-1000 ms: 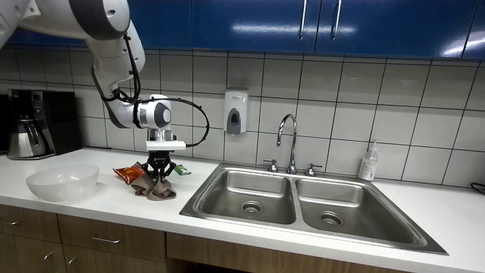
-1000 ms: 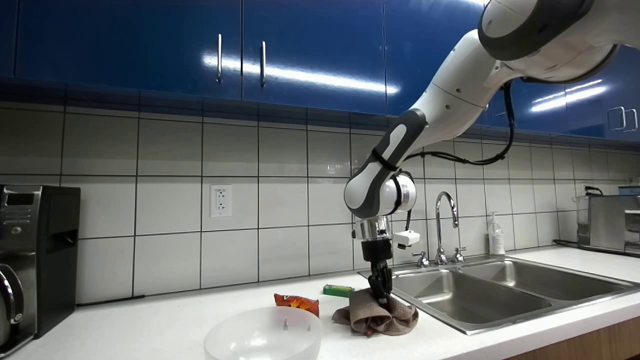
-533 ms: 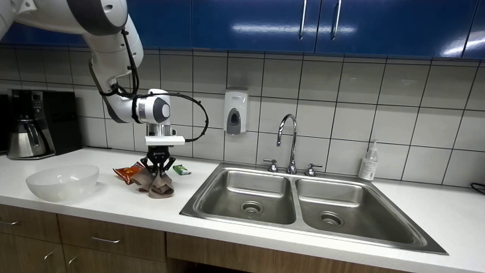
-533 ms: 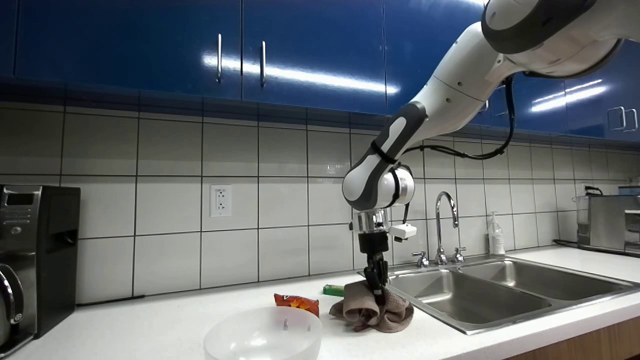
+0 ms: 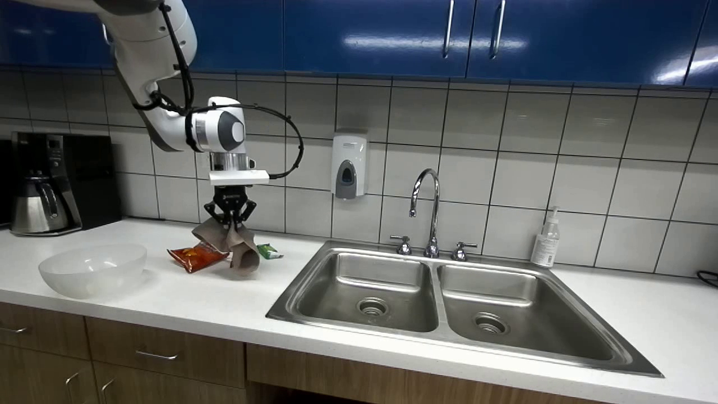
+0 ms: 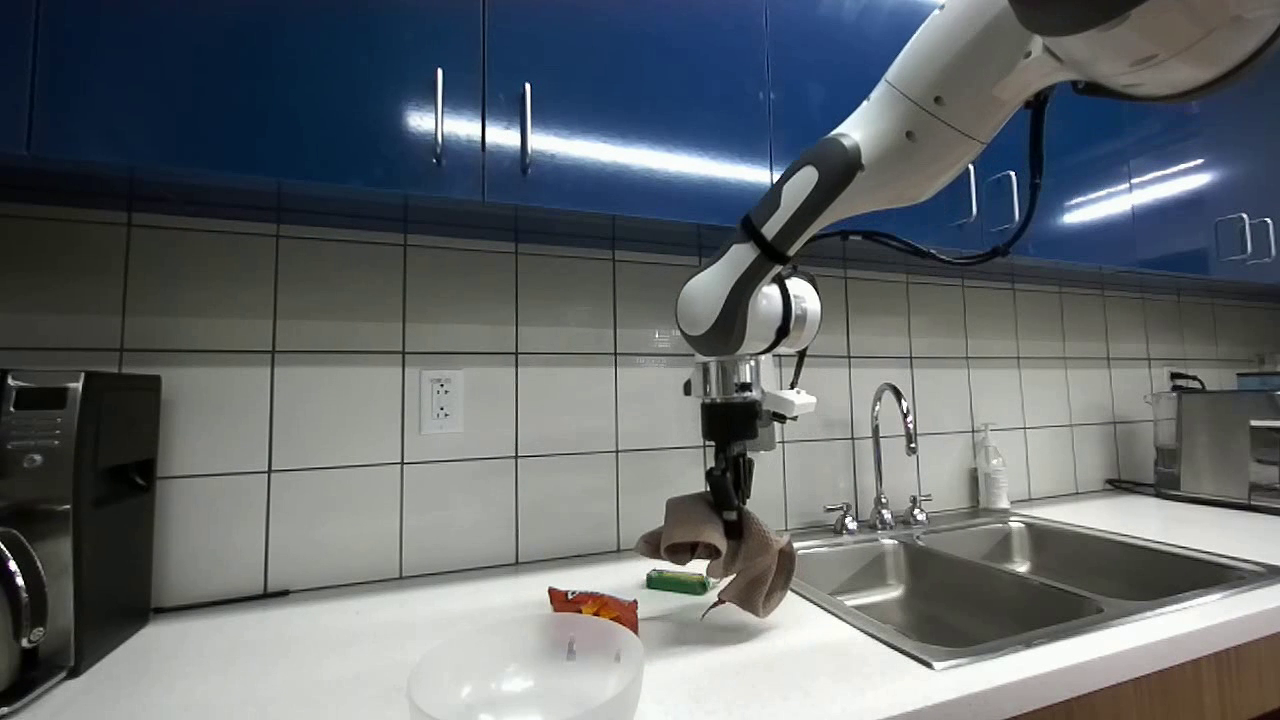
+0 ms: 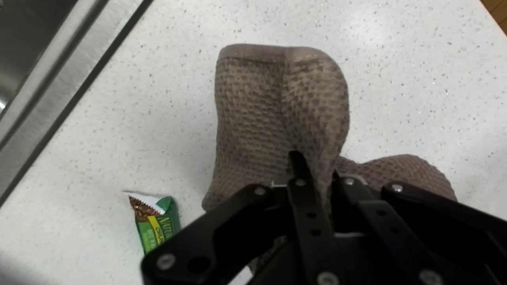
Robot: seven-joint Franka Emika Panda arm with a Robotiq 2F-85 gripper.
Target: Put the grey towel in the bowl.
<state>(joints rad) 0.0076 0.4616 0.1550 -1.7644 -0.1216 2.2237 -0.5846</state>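
Observation:
The towel [image 5: 245, 253] is brownish grey with a waffle weave. My gripper [image 5: 231, 224] is shut on its gathered middle and holds it above the counter, with its ends hanging on both sides. It also shows so in an exterior view, with the gripper [image 6: 735, 522] above the hanging towel [image 6: 762, 572]. In the wrist view the towel [image 7: 251, 107] is pinched between the fingers [image 7: 317, 168]. The bowl [image 5: 92, 276], frosted and translucent, stands on the counter to the left of the towel. It is cut off at the bottom of an exterior view [image 6: 525, 672]. No contents show in it.
A red-orange chip bag [image 5: 196, 258] lies between the bowl and the towel. A green snack bar wrapper [image 7: 158, 223] lies behind the towel. The double sink [image 5: 440, 306] with its faucet [image 5: 435, 213] is to the right. A coffee maker [image 5: 87, 179] stands at the far left.
My gripper has risen with the towel in it and drifted slightly left. The towel has lifted off the counter, and more of the chip bag shows. The bowl has not moved.

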